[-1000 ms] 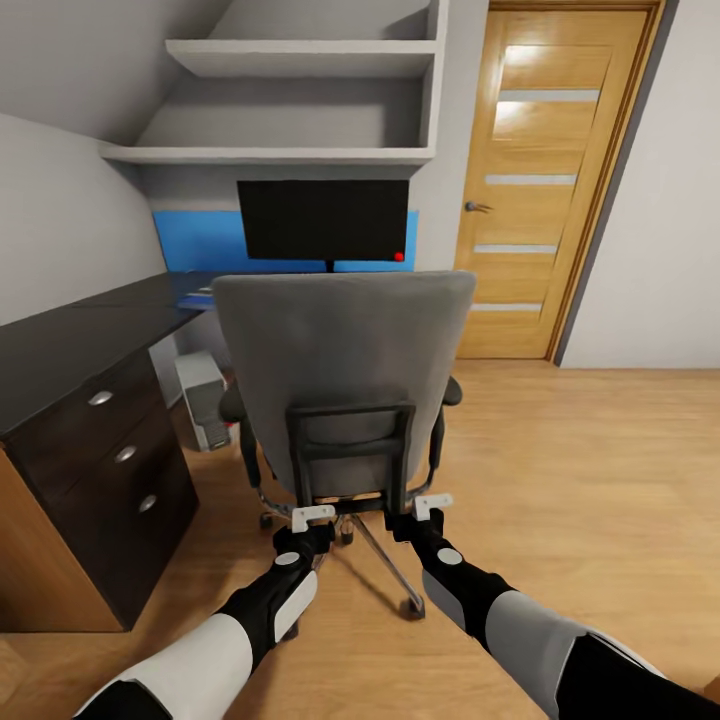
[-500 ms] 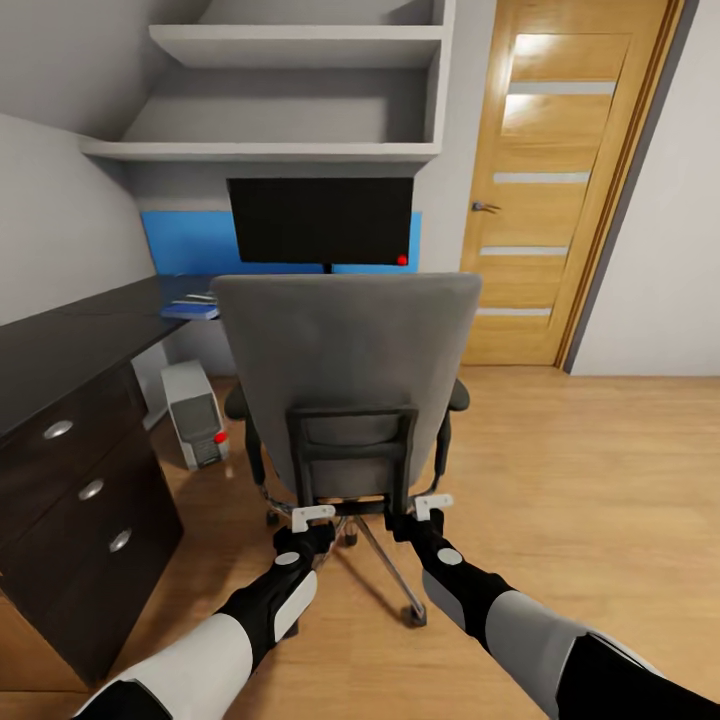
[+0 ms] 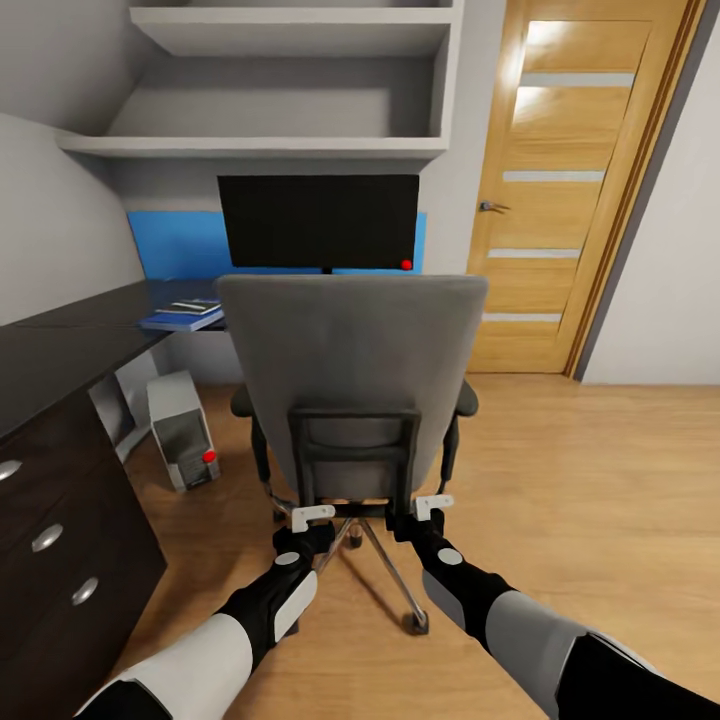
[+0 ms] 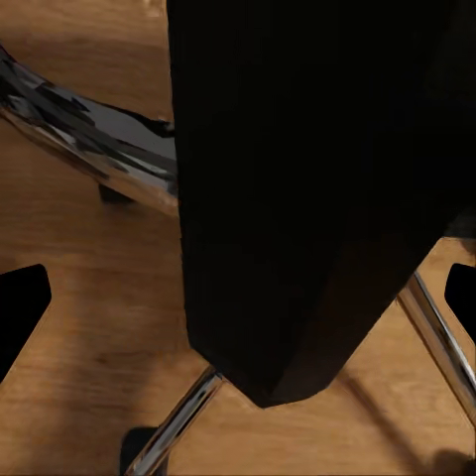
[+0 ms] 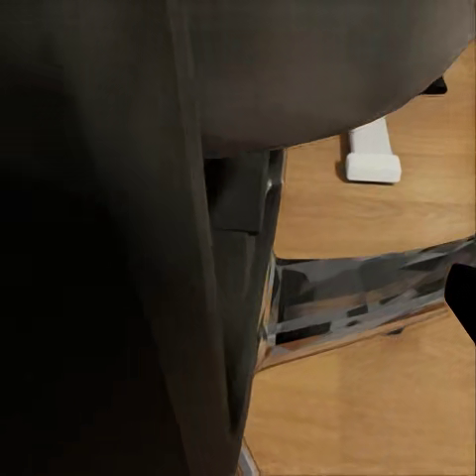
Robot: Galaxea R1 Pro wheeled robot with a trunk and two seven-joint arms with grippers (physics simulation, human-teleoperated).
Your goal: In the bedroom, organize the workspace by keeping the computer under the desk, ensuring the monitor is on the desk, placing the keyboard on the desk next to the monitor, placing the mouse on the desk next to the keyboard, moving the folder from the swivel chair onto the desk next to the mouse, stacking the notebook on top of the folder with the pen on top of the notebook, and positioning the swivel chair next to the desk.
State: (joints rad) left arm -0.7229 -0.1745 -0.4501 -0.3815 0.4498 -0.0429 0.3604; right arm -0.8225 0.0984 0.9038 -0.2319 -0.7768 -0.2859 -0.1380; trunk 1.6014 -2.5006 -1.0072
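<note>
Both grippers, left (image 3: 312,517) & right (image 3: 432,505), sit at the swivel chair (image 3: 350,370) back frame, frame centre; can't tell if fingers are clamped. Push evenly w/ both arms so it rolls straight toward the desk (image 3: 60,350) at frame left, w/o hitting the computer (image 3: 182,430).

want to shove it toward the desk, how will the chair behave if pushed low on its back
The chair will probably roll easily: its chrome base sits on casters on smooth wood floor. It may swivel or veer rather than track straight. The tall back suggests low pushing, where both grippers are, limits tipping.

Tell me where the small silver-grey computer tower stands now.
In the head view, the small silver-grey computer tower stands on the wood floor under the glossy black desk, left of the grey swivel chair.
</note>
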